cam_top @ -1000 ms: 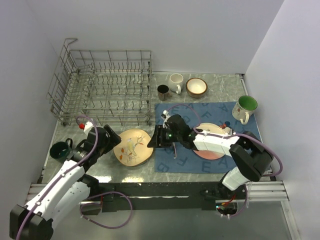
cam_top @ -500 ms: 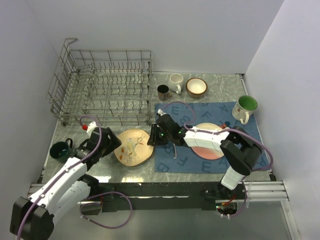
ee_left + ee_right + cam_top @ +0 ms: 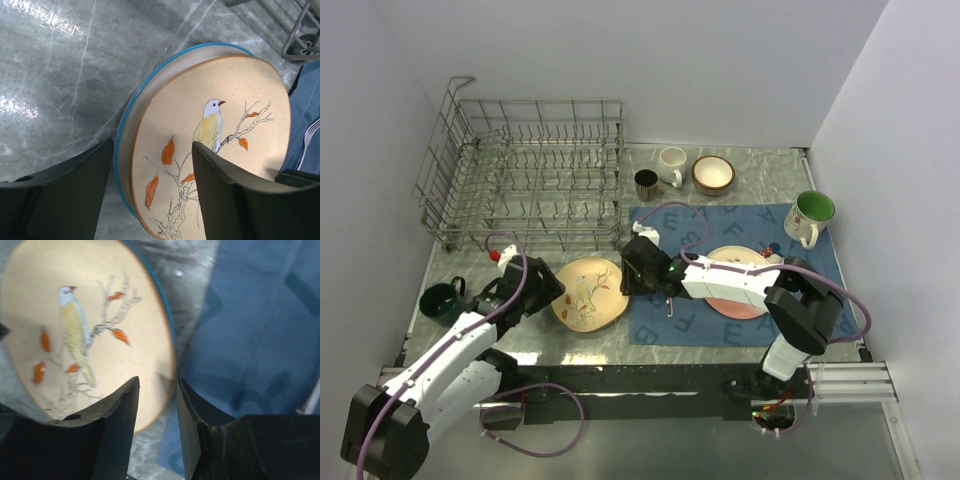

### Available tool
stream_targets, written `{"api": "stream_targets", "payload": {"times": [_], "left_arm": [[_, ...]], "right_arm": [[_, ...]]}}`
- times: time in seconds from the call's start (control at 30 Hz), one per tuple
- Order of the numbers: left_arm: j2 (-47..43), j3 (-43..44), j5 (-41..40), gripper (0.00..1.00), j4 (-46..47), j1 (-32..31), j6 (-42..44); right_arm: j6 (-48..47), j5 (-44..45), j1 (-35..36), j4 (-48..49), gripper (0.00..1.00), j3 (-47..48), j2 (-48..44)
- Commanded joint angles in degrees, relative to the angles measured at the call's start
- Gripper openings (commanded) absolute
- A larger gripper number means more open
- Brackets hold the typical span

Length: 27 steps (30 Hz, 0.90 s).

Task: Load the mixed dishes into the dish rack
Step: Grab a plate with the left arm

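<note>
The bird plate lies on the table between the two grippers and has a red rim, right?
Not quite: the rim of the bird plate is brown, not red, as the left wrist view shows. The plate does lie on the table between the left gripper and the right gripper.

A grey marbled surface [image 3: 740,165] is enclosed by plain white walls: a far wall [image 3: 650,60], a left wall [image 3: 360,150] and a right wall [image 3: 905,150]. A blue lettered placemat [image 3: 750,222] is laid on its right half. A metal rail [image 3: 620,378] is fixed along the near edge. Bright glare is reflected off the surface at the left.
</note>
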Motion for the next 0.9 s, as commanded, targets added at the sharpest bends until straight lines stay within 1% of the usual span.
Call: {"api": "stream_targets", "payload": {"times": [0.0, 0.1, 0.13, 0.37, 0.5, 0.57, 0.63, 0.87], "left_arm": [[0.20, -0.26, 1.16, 0.69, 2.06, -0.15, 0.71], [0.28, -0.26, 1.34, 0.66, 2.23, -0.15, 0.89], [0.20, -0.35, 1.51, 0.63, 2.23, -0.15, 0.89], [0.28, -0.96, 2.75, 0.58, 3.20, -0.24, 0.97], [1.07, -1.05, 3.10, 0.54, 3.46, -0.24, 1.06], [1.78, -1.05, 3.54, 0.51, 3.90, -0.24, 1.15], [2.30, -1.40, 3.71, 0.46, 4.43, -0.24, 0.89], [3.80, -2.20, 4.86, 0.31, 6.01, -0.24, 0.89]], "right_arm": [[-0.42, 8.17, 0.96, -7.28, 0.45, 1.56, -2.61], [-0.33, 8.35, 1.05, -7.98, 0.45, 2.09, -2.00], [-0.50, 7.57, 1.05, -7.46, 0.45, 2.09, -1.30], [-1.38, -0.60, 0.96, 3.07, 0.43, -2.56, -2.08], [-0.33, -3.42, 0.61, 6.34, 0.44, -4.76, -2.52], [0.55, -4.04, 0.43, 6.69, 0.44, -5.12, -2.00], [0.99, -4.31, 0.35, 7.57, 0.43, -5.99, -1.99], [1.34, -2.99, -0.18, 7.31, 0.41, -6.61, -3.05]]}}
